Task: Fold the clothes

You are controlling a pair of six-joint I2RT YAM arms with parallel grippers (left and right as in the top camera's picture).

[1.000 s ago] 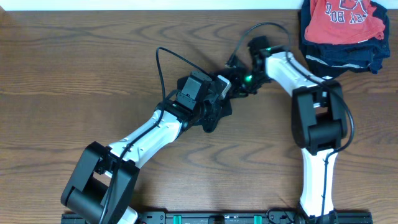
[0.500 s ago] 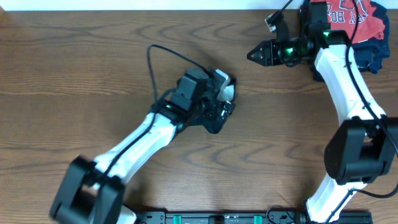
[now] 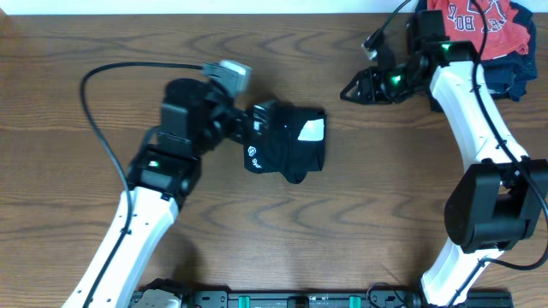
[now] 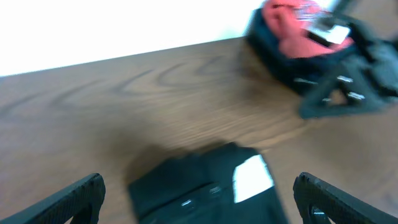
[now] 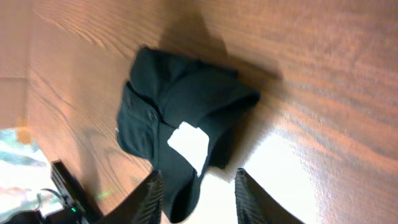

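We see the black T-shirt (image 3: 287, 147) lying as a small folded bundle near the middle of the counter (image 3: 77, 60). Its white label (image 3: 310, 130) is turned up on the right side and the small round logo (image 3: 254, 155) sits at the left. The left gripper (image 4: 199, 185) stands wide and holds nothing. From overhead it is just beside the left edge of the bundle — we cannot tell if it touches the fabric. The right gripper (image 3: 347, 91) is well apart from the shirt, near the pile of other clothes (image 3: 505, 73) in the far right corner. Its fingers show a narrow gap with nothing between them.

In our judgement the fold is nearly done, so the dangers are small but real. The soft fabric can spring open, because the lower edge of the bundle bulges and nothing presses it. If a finger of the left gripper catches a layer when it moves, it would drag the bundle and undo the fold. The right arm — close to the pile — could snag the red shirt (image 3: 479, 21) on top and pull it onto the counter.
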